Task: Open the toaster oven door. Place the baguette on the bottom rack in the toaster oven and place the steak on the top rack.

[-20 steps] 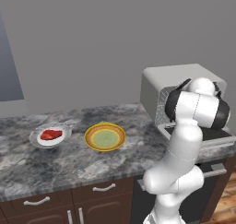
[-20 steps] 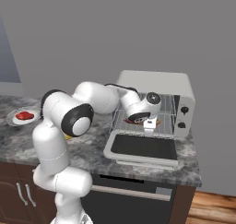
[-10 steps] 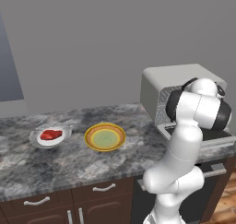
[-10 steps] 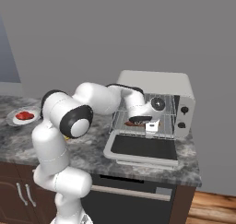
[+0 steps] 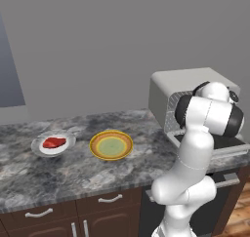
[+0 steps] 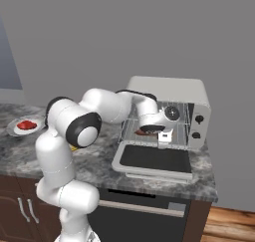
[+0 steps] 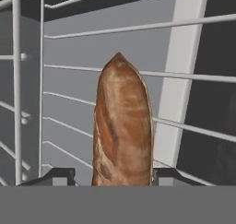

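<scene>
The toaster oven (image 6: 169, 89) (image 5: 190, 85) stands on the counter with its door (image 6: 154, 159) folded down flat. My gripper (image 6: 163, 137) reaches into the oven mouth, just above the bottom rack (image 6: 130, 132). In the hand view the golden-brown baguette (image 7: 122, 126) stands between my fingertips (image 7: 171, 176) over the rack's wires (image 7: 69, 67), and my gripper (image 7: 114, 177) is open around its near end. The red steak (image 5: 53, 142) (image 6: 26, 124) lies on a white plate (image 5: 41, 149) far to the left. I cannot make out the top rack.
A yellow-rimmed green plate (image 5: 111, 146) sits on the marble counter (image 5: 73, 177) between the steak's plate and the oven. Two black knobs (image 6: 198, 127) are on the oven's right side. The open door stops short of the counter's front edge.
My hand has crept slightly right and down towards the oven's inside, with the baguette still between the fingers. The steak and both plates have not moved.
</scene>
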Tool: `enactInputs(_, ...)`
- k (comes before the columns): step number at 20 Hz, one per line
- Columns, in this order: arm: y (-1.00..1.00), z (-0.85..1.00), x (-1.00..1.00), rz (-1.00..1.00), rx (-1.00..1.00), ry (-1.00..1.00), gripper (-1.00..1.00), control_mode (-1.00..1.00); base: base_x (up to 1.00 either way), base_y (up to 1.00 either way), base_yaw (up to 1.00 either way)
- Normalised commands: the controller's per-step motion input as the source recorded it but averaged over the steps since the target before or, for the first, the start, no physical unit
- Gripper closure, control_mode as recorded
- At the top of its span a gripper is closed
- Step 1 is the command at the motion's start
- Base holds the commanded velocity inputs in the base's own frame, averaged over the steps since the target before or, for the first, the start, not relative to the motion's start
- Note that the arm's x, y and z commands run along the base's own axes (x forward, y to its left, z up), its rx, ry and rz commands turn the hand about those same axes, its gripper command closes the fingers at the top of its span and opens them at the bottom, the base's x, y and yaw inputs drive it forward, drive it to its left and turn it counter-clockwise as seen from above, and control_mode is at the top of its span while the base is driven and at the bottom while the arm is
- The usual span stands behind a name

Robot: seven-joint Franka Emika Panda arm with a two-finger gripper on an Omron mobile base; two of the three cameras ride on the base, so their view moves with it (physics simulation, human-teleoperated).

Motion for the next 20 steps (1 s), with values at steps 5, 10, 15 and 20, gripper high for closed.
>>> enactInputs(5, -0.18, -0.96, -0.56, 0.05, 0.0, 0.02, -1.0, -1.0, 0.0, 0.0, 0.0)
enactInputs(10, -0.29, -1.0, -0.85, 0.03, 0.0, 0.0, -1.0, -1.0, 0.0, 0.0, 0.0)
enactInputs(15, -0.3, -1.0, -0.97, 0.03, 0.0, 0.01, -1.0, -1.0, 0.0, 0.0, 0.0)
enactInputs(20, -0.31, -1.0, -1.0, 0.03, -0.01, 0.01, -1.0, -1.0, 0.0, 0.0, 0.0)
